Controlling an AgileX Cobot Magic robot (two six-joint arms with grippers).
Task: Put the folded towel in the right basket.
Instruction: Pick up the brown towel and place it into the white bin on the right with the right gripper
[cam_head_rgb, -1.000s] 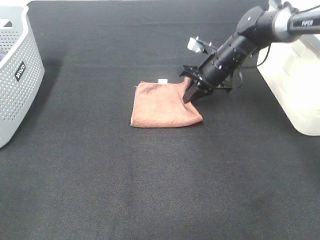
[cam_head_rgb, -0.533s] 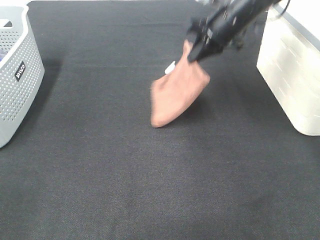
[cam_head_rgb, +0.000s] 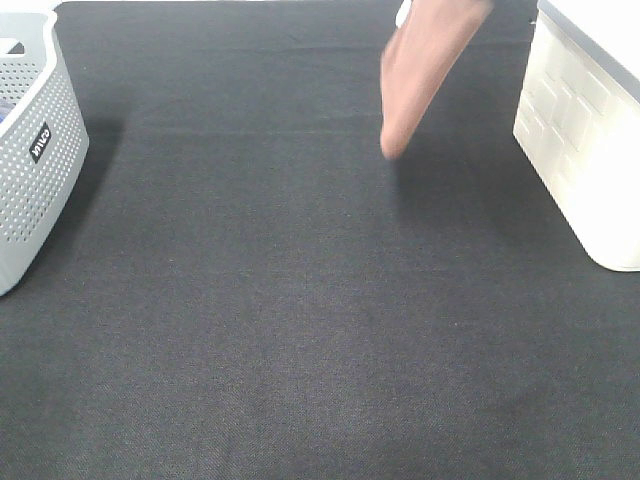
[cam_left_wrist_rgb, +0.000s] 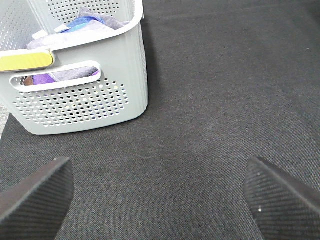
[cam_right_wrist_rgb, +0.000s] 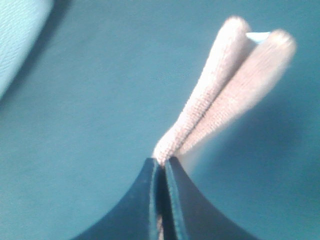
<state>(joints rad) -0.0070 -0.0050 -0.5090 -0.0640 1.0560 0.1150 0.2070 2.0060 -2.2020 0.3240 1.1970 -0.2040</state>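
Note:
The folded brown towel (cam_head_rgb: 420, 70) hangs in the air at the top of the high view, just left of the white right basket (cam_head_rgb: 585, 150). The right arm is above the frame there. In the right wrist view my right gripper (cam_right_wrist_rgb: 161, 167) is shut on the towel (cam_right_wrist_rgb: 225, 90), which dangles from its fingertips over the black cloth. My left gripper (cam_left_wrist_rgb: 155, 195) is open and empty over the black cloth near the grey left basket (cam_left_wrist_rgb: 80, 95).
The grey perforated basket (cam_head_rgb: 30, 150) at the left edge holds some coloured cloths (cam_left_wrist_rgb: 85, 25). The table is covered in black cloth (cam_head_rgb: 300, 330).
The right gripper has lifted the towel off the cloth and carried it up and to the right, toward the white basket. The arm has left the high view.

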